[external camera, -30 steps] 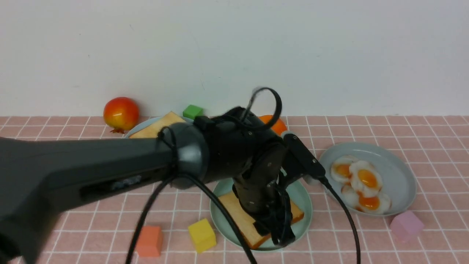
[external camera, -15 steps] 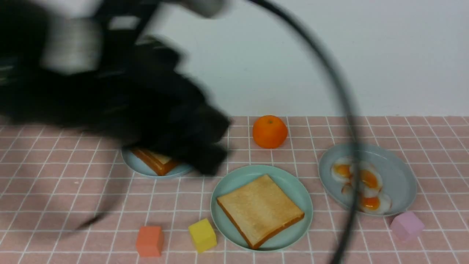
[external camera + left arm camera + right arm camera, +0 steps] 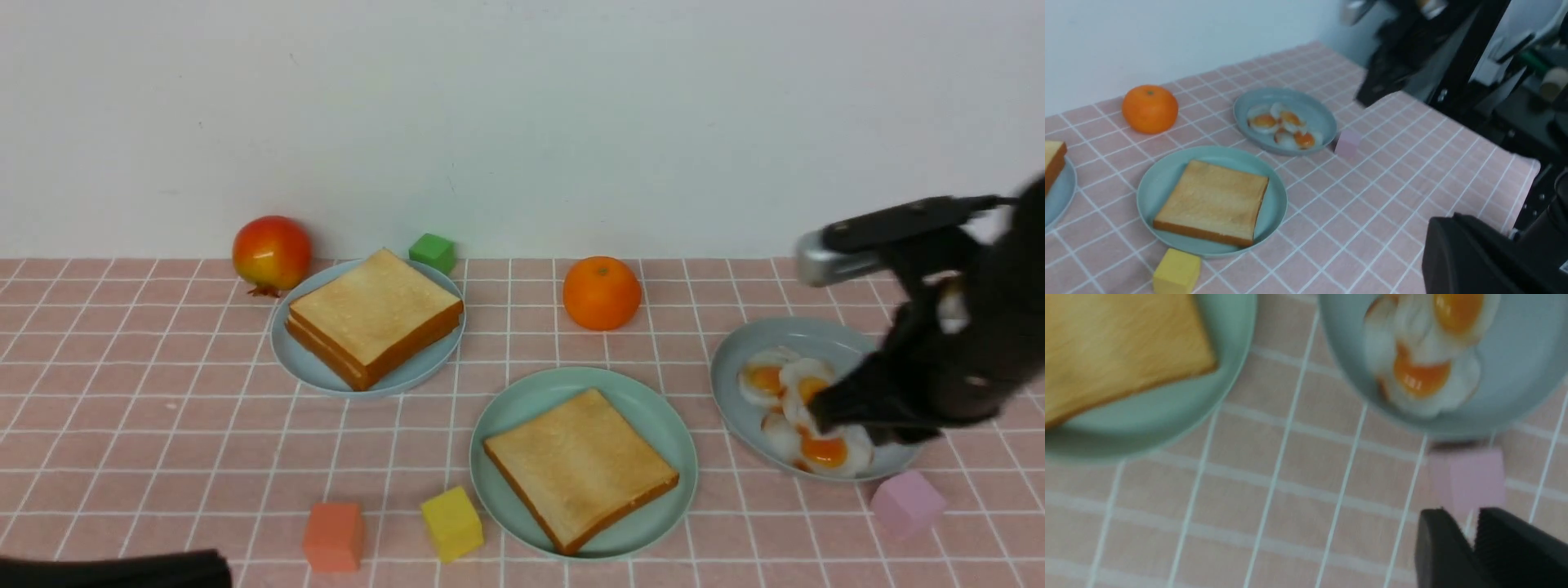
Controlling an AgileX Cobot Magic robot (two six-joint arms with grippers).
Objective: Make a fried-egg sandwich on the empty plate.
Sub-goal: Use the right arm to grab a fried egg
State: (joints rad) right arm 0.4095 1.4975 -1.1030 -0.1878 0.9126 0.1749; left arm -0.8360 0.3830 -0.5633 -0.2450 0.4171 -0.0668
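- At mid-surface, front view: mint plate (image 3: 506,412) bears one toast (image 3: 580,467). Right tool (image 3: 826,415), blurred, overlaps three eggs (image 3: 823,452) on grey plate (image 3: 890,359) at right.
- Left wrist view: toast on mint plate, eggs on grey plate beyond. Left tool is shut.
- Right wrist view: right tool almost closed, a slit between tips, gripping nothing, near pink block (image 3: 1468,477). Eggs lie apart from it.

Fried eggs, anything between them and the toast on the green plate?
Nothing visible. Only bare tablecloth separates the fried eggs from the mint-green plate; the toast is uncovered, and the pink cube sits aside.
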